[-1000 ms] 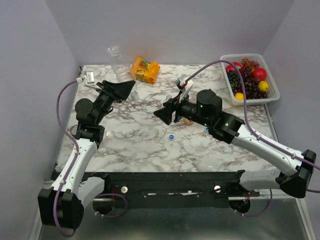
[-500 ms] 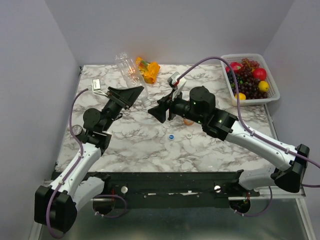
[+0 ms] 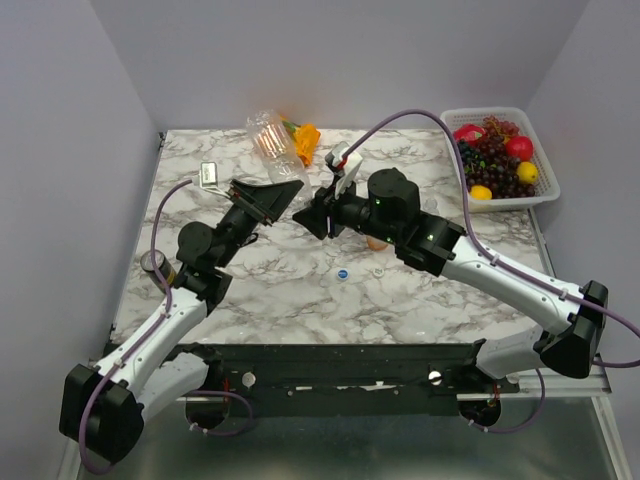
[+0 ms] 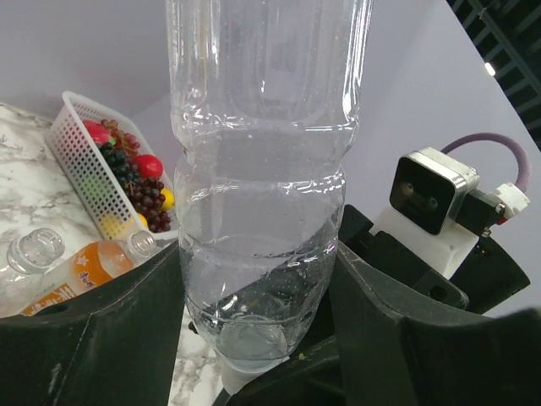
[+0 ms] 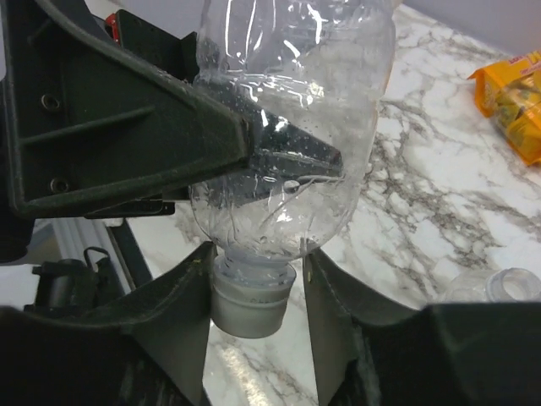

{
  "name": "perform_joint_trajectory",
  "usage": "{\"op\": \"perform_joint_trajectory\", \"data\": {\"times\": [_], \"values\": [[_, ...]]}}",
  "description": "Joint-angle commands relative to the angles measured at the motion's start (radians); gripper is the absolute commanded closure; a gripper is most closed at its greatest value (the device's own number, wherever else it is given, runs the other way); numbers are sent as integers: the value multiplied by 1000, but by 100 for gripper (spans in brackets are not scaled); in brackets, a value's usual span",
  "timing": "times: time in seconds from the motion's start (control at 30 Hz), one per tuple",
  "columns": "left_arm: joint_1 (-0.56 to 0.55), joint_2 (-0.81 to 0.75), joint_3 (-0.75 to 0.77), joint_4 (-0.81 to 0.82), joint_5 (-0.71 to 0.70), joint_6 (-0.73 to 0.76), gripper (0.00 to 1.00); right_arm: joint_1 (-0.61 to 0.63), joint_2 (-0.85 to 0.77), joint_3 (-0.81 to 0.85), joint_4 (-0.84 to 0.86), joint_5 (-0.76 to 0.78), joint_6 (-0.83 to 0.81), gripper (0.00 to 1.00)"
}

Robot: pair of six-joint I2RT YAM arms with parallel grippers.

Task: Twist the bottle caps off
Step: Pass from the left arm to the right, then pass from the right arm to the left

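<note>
My left gripper (image 3: 283,192) is shut on a clear bottle (image 3: 268,138), held in the air and tilted, with its base up toward the back wall. In the left wrist view the bottle (image 4: 262,127) fills the space between the jaws. Its white cap (image 5: 251,306) points down toward my right gripper (image 3: 306,216), which is open around the cap. The left finger touches the cap and the right finger stands a small gap off. A blue cap (image 3: 343,273) and a clear cap (image 3: 378,270) lie loose on the marble. An orange bottle (image 4: 84,275) and two capless clear bottles (image 4: 34,250) lie beyond.
A white basket (image 3: 548,190) of fruit stands at the back right. An orange snack packet (image 3: 306,140) lies at the back, behind the held bottle. The two arms meet over the middle of the marble table (image 3: 260,280).
My left arm has swung the bottle right and toward the centre, tilting it over. My right gripper has moved left to meet it and now brackets the cap.
</note>
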Motion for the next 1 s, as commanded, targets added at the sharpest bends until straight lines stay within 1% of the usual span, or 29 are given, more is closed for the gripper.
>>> {"op": "perform_joint_trajectory", "data": {"times": [0.0, 0.03, 0.07, 0.1, 0.13, 0.17, 0.2, 0.23, 0.27, 0.3, 0.47, 0.5, 0.53, 0.57, 0.6, 0.63, 0.67, 0.7, 0.77, 0.83, 0.87, 0.9, 0.93, 0.97], "values": [[-30, -22, -5, 32, -36, 32, 52, 7, 17, 42, -24, 53, -2, 64], [-34, -22, -7, 29, -36, 40, 51, 7, 19, 44, -31, 53, 1, 79], [-39, -22, -7, 29, -34, 41, 50, 6, 22, 46, -38, 77, 2, 85], [-42, -25, -10, 29, -34, 46, 46, 6, 27, 49, -44, 84, 7, 90], [-42, -28, -10, 26, -31, 53, 42, 7, 28, 49, -51, 85, 7, 97], [-42, -25, -7, 17, -25, 82, 36, 6, 30, 46, -51, 82, 10, 99], [-44, -28, 7, 0, -10, 99, 19, 6, 30, 44, -51, 88, 18, 99], [-44, -30, 18, -18, 1, 121, 13, 6, 28, 39, -56, 98, 22, 99], [-42, -34, 26, -55, 12, 169, 8, 6, 27, 38, -59, 108, 25, 99], [-44, -47, 39, -79, 19, 191, 1, 7, 24, 38, -64, 142, 28, 99], [-37, -103, 62, -251, 65, 331, 1, 4, -9, 73, -117, 248, -7, 99], [-37, -123, 79, -282, 72, 393, 1, 3, -13, 81, -126, 272, -24, 99], [-37, -135, 88, -317, 73, 418, 1, 1, -18, 87, -140, 282, -30, 99], [-37, -148, 98, -395, 69, 450, 1, -7, -24, 104, -151, 289, -39, 99], [-37, -174, 119, -435, 66, 480, 1, -8, -28, 111, -165, 308, -53, 99], [-36, -186, 131, -475, 63, 547, 1, -14, -32, 119, -197, 317, -62, 99], [-36, -201, 142, -554, 53, 584, 1, -20, -44, 128, -215, 326, -70, 99], [-36, -233, 165, -595, 43, 616, 1, -23, -53, 141, -237, 329, -83, 99], [-34, -270, 182, -696, 26, 729, 1, -34, -73, 150, -303, 320, -90, 99], [-34, -318, 239, -774, 1, 815, 1, -37, -111, 148, -376, 271, -93, 99], [-33, -332, 262, -838, 3, 905, 1, -40, -122, 144, -402, 247, -91, 99], [-34, -350, 309, -865, 3, 943, 1, -43, -137, 144, -432, 199, -85, 99], [-34, -353, 329, -886, 0, 975, 1, -43, -142, 156, -505, 167, -78, 99], [-33, -355, 348, -929, 0, 1012, 1, -42, -148, 159, -534, 127, -70, 99]]}}
